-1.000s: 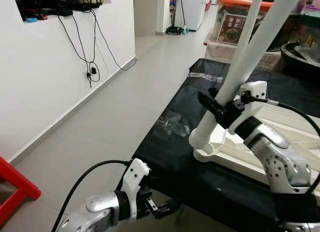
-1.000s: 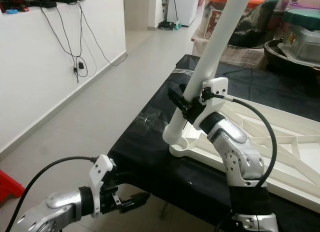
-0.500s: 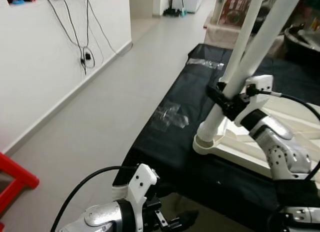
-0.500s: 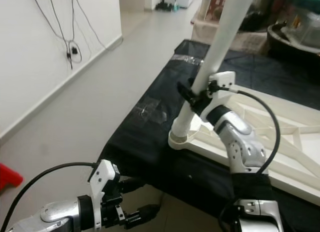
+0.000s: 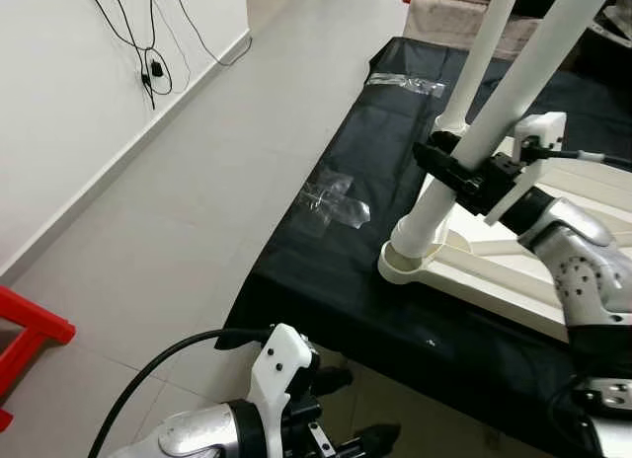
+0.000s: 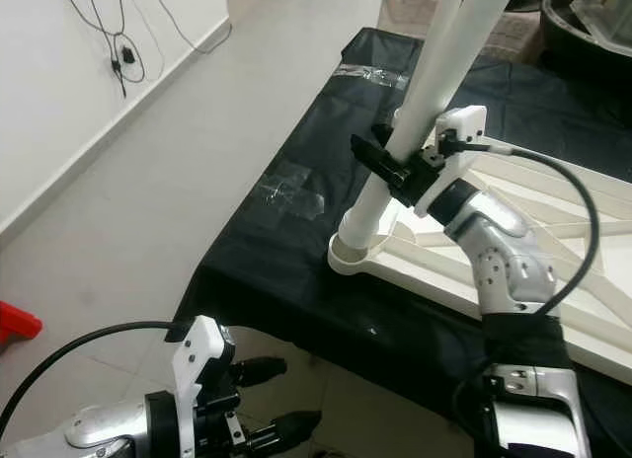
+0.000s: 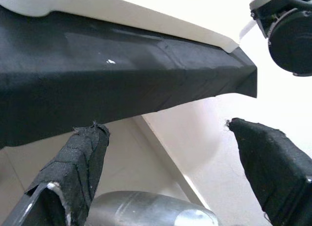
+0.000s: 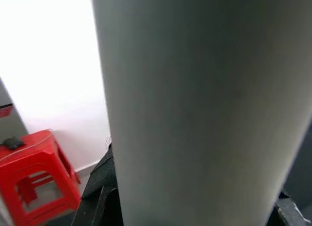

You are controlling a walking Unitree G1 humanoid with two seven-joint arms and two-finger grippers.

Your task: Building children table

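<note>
Pale grey floor tiles (image 5: 178, 182) met a white wall (image 5: 59, 93) hung with black cables (image 5: 148, 43); a red stool (image 5: 25, 340) stood nearby.

Black cloth (image 5: 336, 270): covers the bench, under the right end effector (image 5: 462, 174).
Clear tape (image 5: 334, 203): stuck on the cloth, beside that end effector.
Red stool (image 8: 34, 179): on the floor, well apart.
Cables (image 5: 148, 43): hang down the white wall (image 5: 59, 113), far off.
</note>
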